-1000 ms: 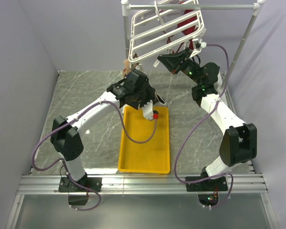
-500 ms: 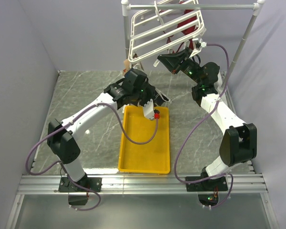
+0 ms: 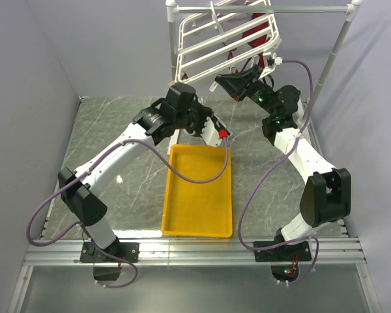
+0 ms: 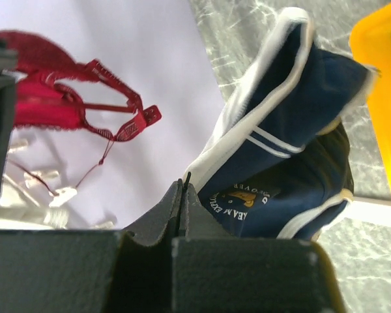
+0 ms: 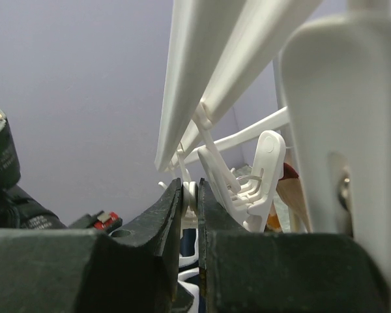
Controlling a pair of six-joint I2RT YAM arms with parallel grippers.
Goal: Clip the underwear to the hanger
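Note:
The navy underwear, with white trim and a small printed badge, hangs from my left gripper, which is shut on its white edge. In the top view my left gripper is raised just below the near edge of the white hanger; the arm hides the underwear there. My right gripper is shut on one dangling white clip under the hanger's bars. A strip of navy cloth shows just below that clip.
A dark red garment hangs clipped on the hanger. Another white clip dangles right of the held one. A yellow tray lies below the left arm. The white pole stand frames the hanger.
My left arm has swung up with the underwear. The right arm has not moved.

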